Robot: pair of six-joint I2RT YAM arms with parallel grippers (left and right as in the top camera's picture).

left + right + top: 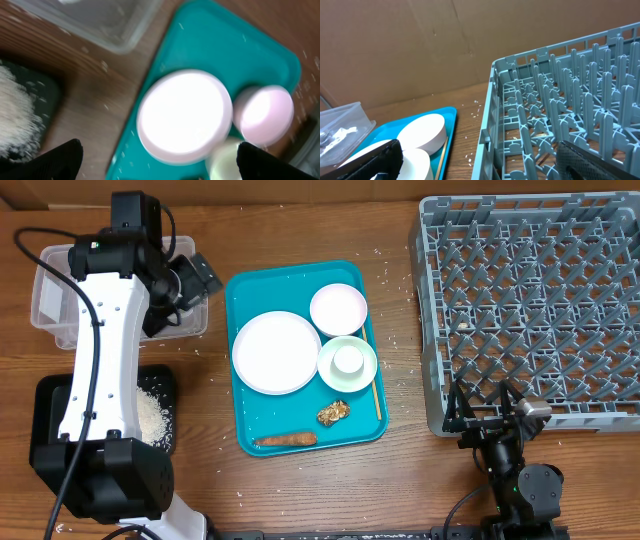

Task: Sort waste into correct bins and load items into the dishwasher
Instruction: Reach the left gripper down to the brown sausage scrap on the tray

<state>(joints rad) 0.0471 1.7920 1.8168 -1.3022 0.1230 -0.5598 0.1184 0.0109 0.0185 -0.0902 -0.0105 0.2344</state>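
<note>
On the teal tray (245,290) lie a large white plate (277,352), a white bowl (338,309), a second bowl (362,373) holding a small cup (348,359), a thin wooden stick (375,395), a brown food lump (334,412) and an orange-brown sausage stick (285,439). My left gripper (192,278) is open and empty over the right end of the clear tub (50,305). Its wrist view shows the plate (185,115) and a bowl (263,114) below it. Rice (150,415) lies in the black tray (50,395). My right gripper (490,412) is open and empty at the front-left corner of the grey dish rack (535,310). The red wrapper is out of view.
Loose rice grains are scattered on the wooden table between the teal tray and the rack (570,115). Something crumpled and white shows inside the clear tub (340,130). My left arm covers much of the tub and the black tray. A cardboard wall stands behind the table.
</note>
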